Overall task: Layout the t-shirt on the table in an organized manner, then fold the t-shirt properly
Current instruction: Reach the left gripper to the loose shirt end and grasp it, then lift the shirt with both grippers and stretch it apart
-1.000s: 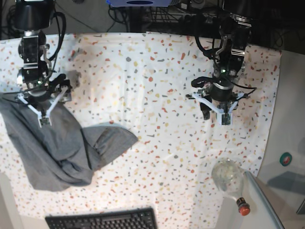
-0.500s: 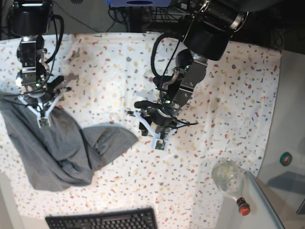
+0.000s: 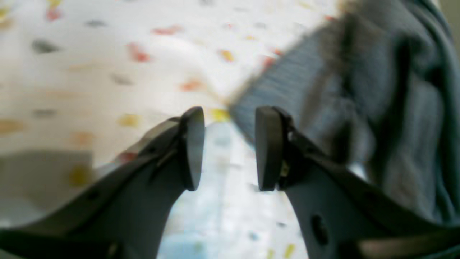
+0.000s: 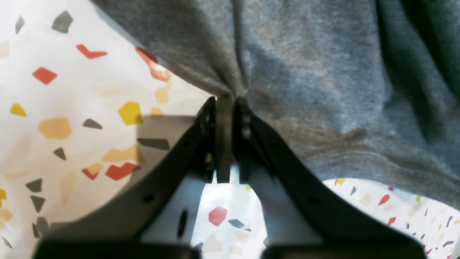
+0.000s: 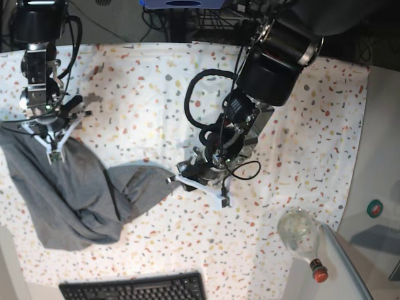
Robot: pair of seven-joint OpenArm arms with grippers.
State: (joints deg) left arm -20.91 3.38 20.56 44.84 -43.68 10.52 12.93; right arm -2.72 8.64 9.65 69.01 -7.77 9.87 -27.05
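Black keyboard (image 5: 134, 287) at bottom edge, partly cut off. Clear bottle (image 5: 301, 236) w/ red cap lying near bottom-right corner. Green-red sticker (image 5: 374, 208) on right side ledge.

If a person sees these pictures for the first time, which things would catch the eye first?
First the grey t-shirt, lying crumpled at the left side of the speckled table in the base view. Next the big black arm reaching across the middle, its left pincer open at the shirt's right tip. The right pincer is shut on the shirt's upper left part.
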